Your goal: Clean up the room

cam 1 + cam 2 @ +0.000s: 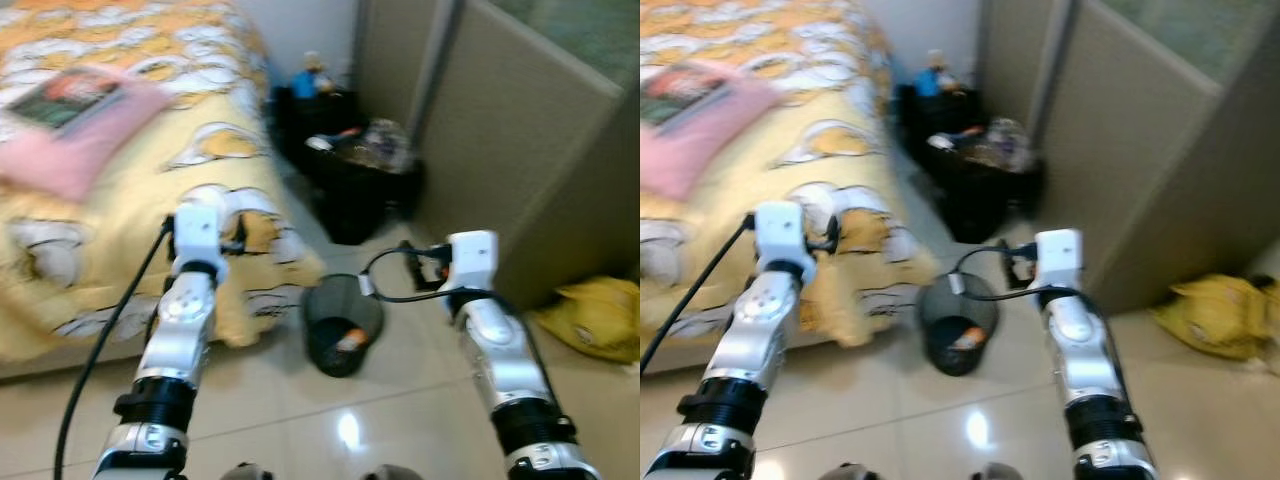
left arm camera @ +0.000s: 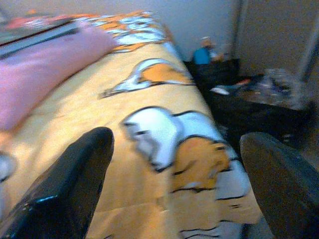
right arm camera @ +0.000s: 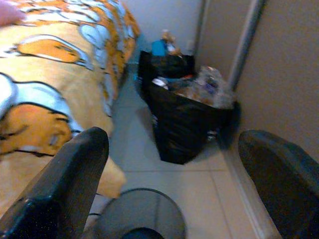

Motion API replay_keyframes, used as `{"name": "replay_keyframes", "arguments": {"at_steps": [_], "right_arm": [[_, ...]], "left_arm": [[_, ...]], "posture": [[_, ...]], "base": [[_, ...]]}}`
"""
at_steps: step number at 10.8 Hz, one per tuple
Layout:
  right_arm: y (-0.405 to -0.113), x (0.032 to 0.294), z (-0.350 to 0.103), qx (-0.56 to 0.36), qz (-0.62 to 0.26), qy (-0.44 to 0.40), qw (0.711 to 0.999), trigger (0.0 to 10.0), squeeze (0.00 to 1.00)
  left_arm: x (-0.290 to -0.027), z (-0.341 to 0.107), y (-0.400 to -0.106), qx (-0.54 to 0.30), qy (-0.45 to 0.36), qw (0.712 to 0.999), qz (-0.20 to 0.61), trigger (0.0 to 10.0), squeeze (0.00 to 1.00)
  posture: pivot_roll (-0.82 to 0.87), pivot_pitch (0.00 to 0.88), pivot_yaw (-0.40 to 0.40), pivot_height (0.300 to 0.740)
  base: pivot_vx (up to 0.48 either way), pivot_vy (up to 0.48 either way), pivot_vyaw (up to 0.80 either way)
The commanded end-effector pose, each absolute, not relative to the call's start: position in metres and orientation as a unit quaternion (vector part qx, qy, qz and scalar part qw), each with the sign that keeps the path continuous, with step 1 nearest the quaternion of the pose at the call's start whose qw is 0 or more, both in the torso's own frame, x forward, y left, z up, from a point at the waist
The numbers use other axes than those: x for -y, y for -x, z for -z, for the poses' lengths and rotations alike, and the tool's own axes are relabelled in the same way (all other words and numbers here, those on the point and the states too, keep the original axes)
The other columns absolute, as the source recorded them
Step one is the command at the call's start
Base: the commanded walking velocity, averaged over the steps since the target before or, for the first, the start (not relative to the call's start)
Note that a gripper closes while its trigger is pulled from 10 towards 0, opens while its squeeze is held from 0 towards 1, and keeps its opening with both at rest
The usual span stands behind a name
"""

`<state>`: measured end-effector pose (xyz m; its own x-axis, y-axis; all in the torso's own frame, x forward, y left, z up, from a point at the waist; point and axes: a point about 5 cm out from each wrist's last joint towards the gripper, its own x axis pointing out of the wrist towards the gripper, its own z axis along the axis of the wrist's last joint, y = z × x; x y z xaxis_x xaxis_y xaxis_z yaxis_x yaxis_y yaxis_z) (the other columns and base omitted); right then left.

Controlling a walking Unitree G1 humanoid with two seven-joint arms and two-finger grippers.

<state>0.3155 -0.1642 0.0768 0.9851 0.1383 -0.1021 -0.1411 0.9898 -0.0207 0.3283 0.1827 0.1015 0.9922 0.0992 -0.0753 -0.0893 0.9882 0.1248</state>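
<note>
The robot stands at the foot of a bed [image 1: 120,220] with a yellow cartoon cover, both arms raised in front of it, and everything looks a bit smeared.

The left gripper [image 2: 174,189] hovers over the corner of the bed. Its fingers [image 2: 65,189] are spread wide with nothing between them; past the tips lies the printed cover, and further up the bed a pink pillow [image 1: 80,140] with a book [image 1: 65,98] on top of it.

The right gripper [image 3: 169,194] hangs over the tiled floor [image 1: 400,400], fingers [image 3: 60,184] wide apart and empty as well. Just below and between them sits a small dark mesh bin [image 1: 342,322], standing upright, with something orange and white inside. Straight beyond the tips, well apart from them, a full black rubbish bag [image 3: 187,117] stands in the corner by the beige partition [image 1: 520,150], with a blue toy [image 3: 164,45] on a dark box behind it.

A yellow bag [image 1: 595,315] lies on the floor out past the right arm.
</note>
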Motion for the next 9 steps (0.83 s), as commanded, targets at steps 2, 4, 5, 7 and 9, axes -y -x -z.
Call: {"name": "replay_keyframes", "arguments": {"at_steps": [2, 4, 5, 7, 9], "right_arm": [[-0.3173, 0.1696, -0.0791, -0.051, -0.061, 0.017, 0.997, 10.0, 0.00], [-0.3172, 0.1697, -0.0795, -0.048, -0.060, 0.017, 0.997, 10.0, 0.00], [-0.3173, 0.1698, -0.0796, -0.048, -0.060, 0.017, 0.997, 10.0, 0.00], [-0.3177, 0.1694, -0.0799, -0.047, -0.061, 0.018, 0.997, 10.0, 0.00], [-0.3176, 0.1694, -0.0798, -0.047, -0.061, 0.017, 0.997, 10.0, 0.00]], "left_arm": [[-0.1836, -0.0990, -0.3284, -0.050, -0.057, 0.996, -0.054, 10.0, 0.00], [-0.1846, -0.0992, -0.3290, -0.050, -0.073, 0.994, -0.060, 10.0, 0.00], [-0.1818, -0.1028, -0.3297, -0.034, -0.079, 0.995, -0.057, 10.0, 0.00], [-0.1824, -0.1044, -0.3301, -0.033, -0.068, 0.995, -0.061, 10.0, 0.00], [-0.1872, -0.1037, -0.3300, -0.036, -0.067, 0.994, -0.075, 10.0, 0.00]], "posture": [[-0.16, 0.040, 0.000, 0.740], [-0.16, 0.040, 0.000, 0.740], [-0.16, 0.040, -0.001, 0.740], [-0.16, 0.040, -0.002, 0.740], [-0.16, 0.040, -0.002, 0.740]], "base": [[0.000, 0.476, -0.69], [0.000, 0.476, 0.00], [0.000, 0.000, 0.00], [0.225, 0.000, 0.00], [0.461, 0.000, 0.00]]}}
